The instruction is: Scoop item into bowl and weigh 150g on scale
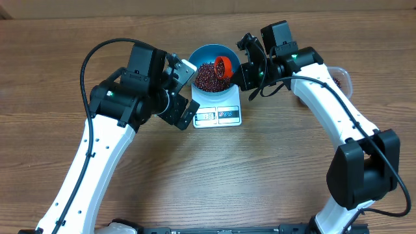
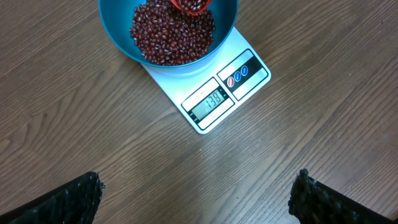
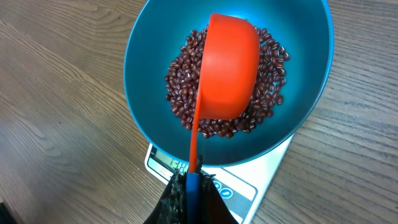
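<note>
On the scale point(image 2: 205, 102), the teal bowl point(image 3: 143, 56) sits square over the platform, and the beans point(image 3: 180, 87) lie heaped in its bottom. Over that heap hangs an orange scoop point(image 3: 230, 68), tipped sideways, with some beans showing in its mouth in the left wrist view. The right gripper point(image 3: 189, 186) is clamped tight on the scoop's thin handle, above the right rim of the bowl. The display appears to read 138, a little short of the target.

The main risk is overshoot. If the scoop tips further and empties at once, the weight would likely pass the target. If the scoop presses on the bowl, the reading would be false. Loose beans could also bounce over the rim.

The left gripper point(image 2: 199, 202) hovers just to the left of the scale with its jaws spread wide, holding nothing. A clear tub point(image 1: 341, 78) peeks from behind the right arm, well off from the scale.

The desk point(image 2: 74, 124) is brown wood-grain, flat and smooth, so spilled beans would roll. Nothing of the room shows.
</note>
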Tool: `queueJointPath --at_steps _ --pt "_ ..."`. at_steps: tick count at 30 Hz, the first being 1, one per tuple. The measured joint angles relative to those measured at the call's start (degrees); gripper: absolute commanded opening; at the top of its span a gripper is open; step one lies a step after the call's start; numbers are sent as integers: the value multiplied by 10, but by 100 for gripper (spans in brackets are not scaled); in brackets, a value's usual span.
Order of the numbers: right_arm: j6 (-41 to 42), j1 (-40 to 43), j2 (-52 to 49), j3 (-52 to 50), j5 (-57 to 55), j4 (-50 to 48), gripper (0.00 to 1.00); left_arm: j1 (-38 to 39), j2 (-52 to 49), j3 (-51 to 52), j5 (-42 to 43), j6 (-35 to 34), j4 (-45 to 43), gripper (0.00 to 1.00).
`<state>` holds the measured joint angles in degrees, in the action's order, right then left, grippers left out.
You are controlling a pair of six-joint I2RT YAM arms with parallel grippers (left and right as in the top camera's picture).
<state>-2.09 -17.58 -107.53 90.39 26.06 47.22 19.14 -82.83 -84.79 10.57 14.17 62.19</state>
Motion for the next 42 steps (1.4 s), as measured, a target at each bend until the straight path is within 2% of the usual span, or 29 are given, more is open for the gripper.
queueJointPath --at_steps 22,27,42 --pt "3 0 0 0 -2 0 4 0 0 0 0 0 0 100" --pt "-40 -4 0 0 9 18 4 0 0 0 0 0 0 100" --pt "-9 -8 3 0 -31 8 3 0 0 0 0 0 0 100"
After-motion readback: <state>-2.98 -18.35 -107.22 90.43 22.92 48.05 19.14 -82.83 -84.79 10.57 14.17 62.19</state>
